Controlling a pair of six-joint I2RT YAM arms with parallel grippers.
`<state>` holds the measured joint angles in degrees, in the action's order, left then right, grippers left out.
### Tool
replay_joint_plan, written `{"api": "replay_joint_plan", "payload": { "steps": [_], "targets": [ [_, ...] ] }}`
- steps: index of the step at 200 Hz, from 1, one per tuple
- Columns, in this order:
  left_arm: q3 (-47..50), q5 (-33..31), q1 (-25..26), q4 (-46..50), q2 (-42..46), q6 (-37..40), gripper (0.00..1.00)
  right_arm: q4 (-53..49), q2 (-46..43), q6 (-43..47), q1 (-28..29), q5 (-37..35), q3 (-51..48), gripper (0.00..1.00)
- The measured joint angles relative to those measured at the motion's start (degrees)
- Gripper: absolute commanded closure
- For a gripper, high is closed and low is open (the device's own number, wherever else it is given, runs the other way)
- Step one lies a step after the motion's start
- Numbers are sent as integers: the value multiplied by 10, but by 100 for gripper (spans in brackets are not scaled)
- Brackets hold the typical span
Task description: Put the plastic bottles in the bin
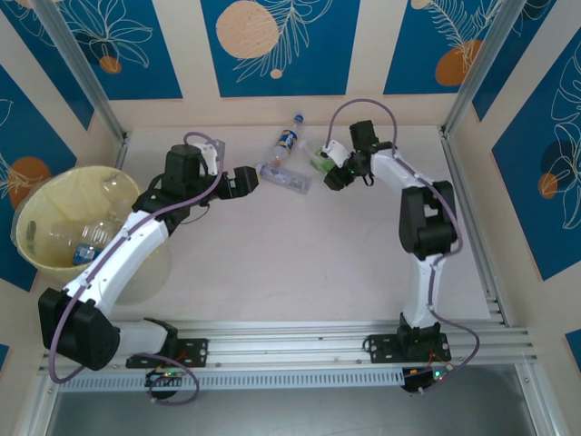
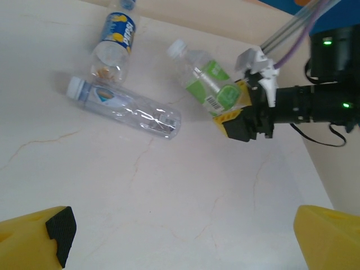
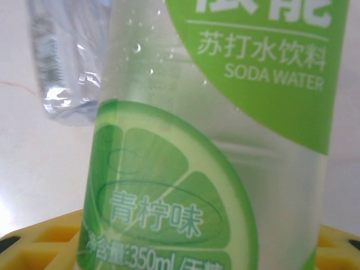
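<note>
Mostly clear plastic bottle [image 2: 203, 77], green lime-slice label, white cap

Showing two slim white arms, left arm [image 1: 127, 250] and right arm [image 1: 422, 286], with chunky black joint housings. Trailing looped purple-grey cables [image 2: 289, 28] along each. Ending in a black left tool [image 1: 254, 178] and right tool [image 2: 235, 104]. Wearing yellow fingers [image 2: 25, 242], black pads [image 2: 59, 228] on the left pair. Glowing tiny green lights [image 2: 326, 40] at wrist and bases.
</note>
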<state>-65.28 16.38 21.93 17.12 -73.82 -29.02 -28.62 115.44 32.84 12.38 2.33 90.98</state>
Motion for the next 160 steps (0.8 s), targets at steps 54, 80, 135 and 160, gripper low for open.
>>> {"api": "replay_joint_plan", "payload": {
  "steps": [54,80,135,160],
  "targets": [
    [44,56,1,-106,-26,-56,0,147,-198,-150,59,-42,-219,58],
    [84,79,5,-183,-30,-91,0,196,-230,-243,113,-51,-275,58],
    [97,56,44,-227,-38,-99,0,271,-254,-416,233,-65,-336,59],
    [104,21,64,-241,-46,-95,0,300,-254,-466,267,-75,-337,60]
  ]
}}
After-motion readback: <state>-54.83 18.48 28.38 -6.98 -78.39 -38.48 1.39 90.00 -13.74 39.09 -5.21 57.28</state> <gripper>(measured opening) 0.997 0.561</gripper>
